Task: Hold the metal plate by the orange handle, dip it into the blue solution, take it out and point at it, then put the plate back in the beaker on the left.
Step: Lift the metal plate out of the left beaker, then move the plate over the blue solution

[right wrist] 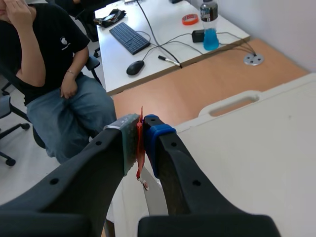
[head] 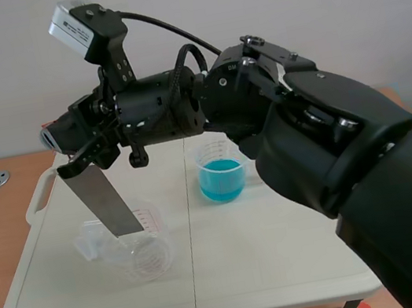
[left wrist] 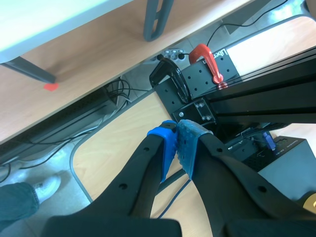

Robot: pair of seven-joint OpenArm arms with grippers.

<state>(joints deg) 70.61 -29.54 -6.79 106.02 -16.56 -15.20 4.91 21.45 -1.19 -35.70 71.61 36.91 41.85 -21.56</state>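
Observation:
My right gripper (head: 88, 153) has reached past the middle to the table's left side and is shut on the thin orange handle (right wrist: 140, 144) of the metal plate (head: 102, 200). The plate hangs slanted. Its lower end is at the mouth of a clear beaker (head: 137, 250). In the right wrist view the plate (right wrist: 154, 198) shows below the fingers. A beaker of blue solution (head: 220, 172) stands to the right of the plate. My left gripper (left wrist: 177, 140) is shut on nothing and points at the floor, off the table.
The white folding table (head: 288, 259) has a handle slot (head: 42, 195) at its left end. A seated person (right wrist: 54, 79) and a desk with a keyboard (right wrist: 129, 37), a mouse and a bottle lie beyond it. A red clamp (left wrist: 207, 61) sits on a black rail under the left gripper.

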